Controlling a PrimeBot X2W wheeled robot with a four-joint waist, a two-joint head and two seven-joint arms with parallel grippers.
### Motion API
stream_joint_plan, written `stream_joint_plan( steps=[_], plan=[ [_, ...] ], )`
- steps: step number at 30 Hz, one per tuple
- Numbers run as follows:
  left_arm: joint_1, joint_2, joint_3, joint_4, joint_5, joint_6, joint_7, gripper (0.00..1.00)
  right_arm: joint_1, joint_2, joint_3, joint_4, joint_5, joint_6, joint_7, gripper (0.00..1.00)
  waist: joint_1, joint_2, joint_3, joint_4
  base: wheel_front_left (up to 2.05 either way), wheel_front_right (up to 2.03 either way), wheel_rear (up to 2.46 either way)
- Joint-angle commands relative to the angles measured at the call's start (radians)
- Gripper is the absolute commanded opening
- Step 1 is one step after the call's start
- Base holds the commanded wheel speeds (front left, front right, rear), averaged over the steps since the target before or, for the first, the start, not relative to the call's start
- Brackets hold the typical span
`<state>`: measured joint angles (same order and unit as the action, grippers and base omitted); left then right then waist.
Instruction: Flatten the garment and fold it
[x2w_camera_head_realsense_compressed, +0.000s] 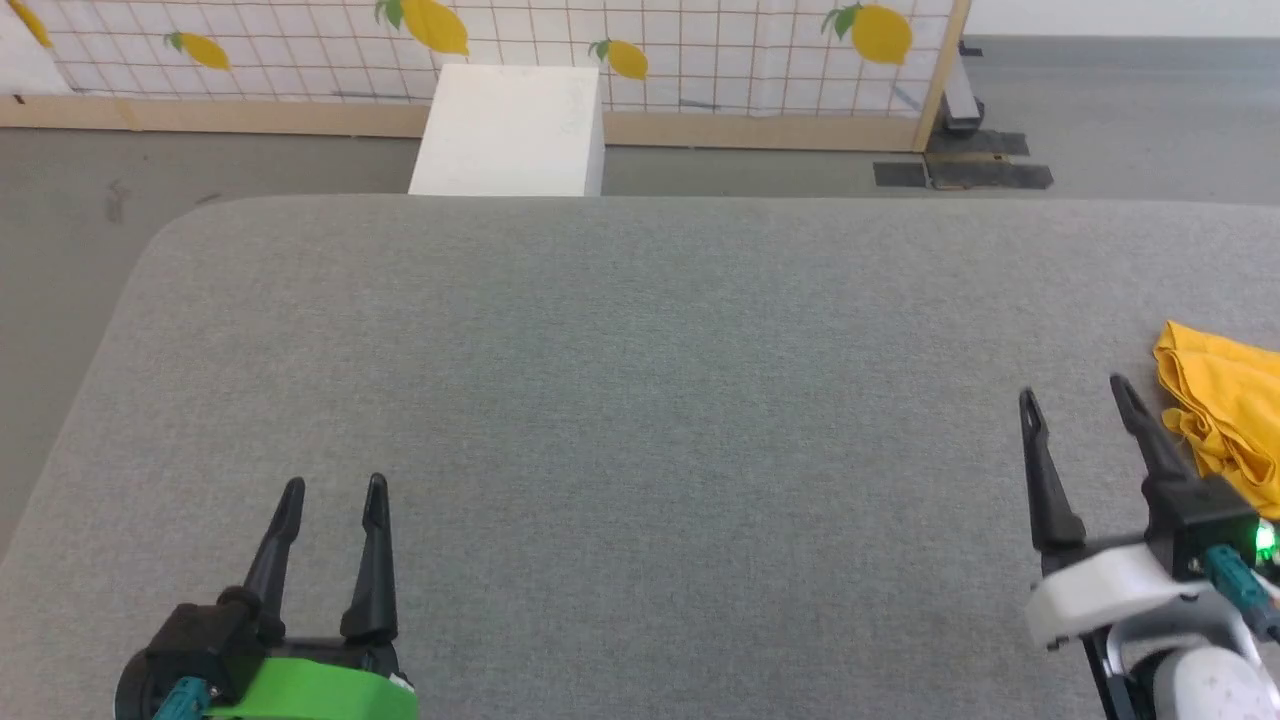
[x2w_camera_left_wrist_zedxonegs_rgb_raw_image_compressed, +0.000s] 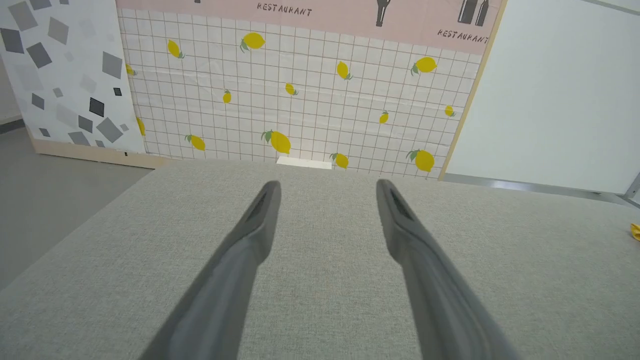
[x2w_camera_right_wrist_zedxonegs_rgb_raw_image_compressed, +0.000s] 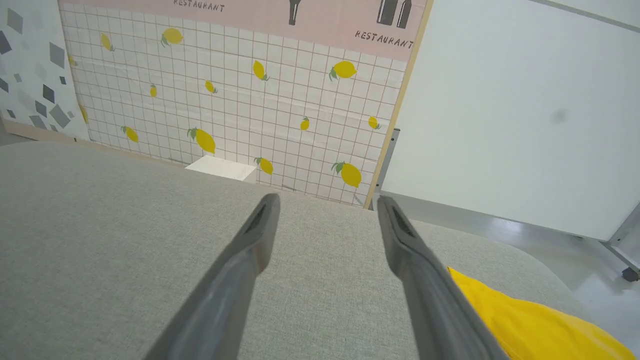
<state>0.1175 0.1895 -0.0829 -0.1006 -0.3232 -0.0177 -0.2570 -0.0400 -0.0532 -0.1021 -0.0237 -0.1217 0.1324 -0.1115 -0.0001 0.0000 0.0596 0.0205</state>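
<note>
Our left end effector (x2w_camera_head_realsense_compressed: 335, 483) and right end effector (x2w_camera_head_realsense_compressed: 1073, 388) gape wide, empty; a clumsy reach could shove the bunched yellow T-shirt (x2w_camera_head_realsense_compressed: 1225, 410) (near the table's (x2w_camera_head_realsense_compressed: 640, 350) right edge) overboard.

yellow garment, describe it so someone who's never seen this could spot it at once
Start at the wide grey table before the robot and follow it to its right side. There, just to the right of the open right gripper, the garment lies crumpled. It is the only bright yellow cloth on the grey surface; the other yellow is lemons printed on the far wall panel.
</note>
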Motion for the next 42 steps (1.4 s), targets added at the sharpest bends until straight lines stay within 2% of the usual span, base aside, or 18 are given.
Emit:
stream_joint_plan(
  steps=[1, 7, 16, 17, 42],
  plan=[
    [0.013, -0.008, -0.003, 0.011, 0.015, -0.005, -0.005, 1.00, 0.029, 0.002, -0.009, 0.012, 0.002, -0.002, -0.016, 1.00, 0.0001, 0.0000, -0.011, 0.013, 0.00, 0.00, 0.00],
    [0.030, -0.029, -0.003, 0.050, 0.018, -0.022, -0.005, 1.00, 0.076, 0.003, -0.020, 0.074, 0.051, -0.002, -0.070, 1.00, 0.0001, 0.0000, -0.025, 0.017, 0.00, 0.00, 0.00],
    [0.039, -0.042, 0.014, 0.068, 0.033, -0.049, -0.005, 1.00, 0.082, 0.003, -0.015, 0.117, 0.078, -0.002, -0.097, 1.00, 0.0001, 0.0000, -0.030, 0.008, 0.00, 0.00, 0.00],
    [0.029, -0.036, 0.010, 0.066, 0.030, -0.044, 0.000, 0.00, 0.072, 0.001, -0.017, 0.117, 0.071, 0.000, -0.091, 0.00, 0.0001, 0.0000, -0.030, 0.008, 0.00, 0.00, 0.00],
    [0.005, -0.052, 0.019, 0.071, 0.077, -0.034, 0.041, 0.00, 0.067, 0.001, 0.000, 0.102, 0.078, 0.000, -0.058, 0.00, 0.0001, 0.0000, -0.035, 0.003, 0.00, 0.00, 0.00]
  ],
)
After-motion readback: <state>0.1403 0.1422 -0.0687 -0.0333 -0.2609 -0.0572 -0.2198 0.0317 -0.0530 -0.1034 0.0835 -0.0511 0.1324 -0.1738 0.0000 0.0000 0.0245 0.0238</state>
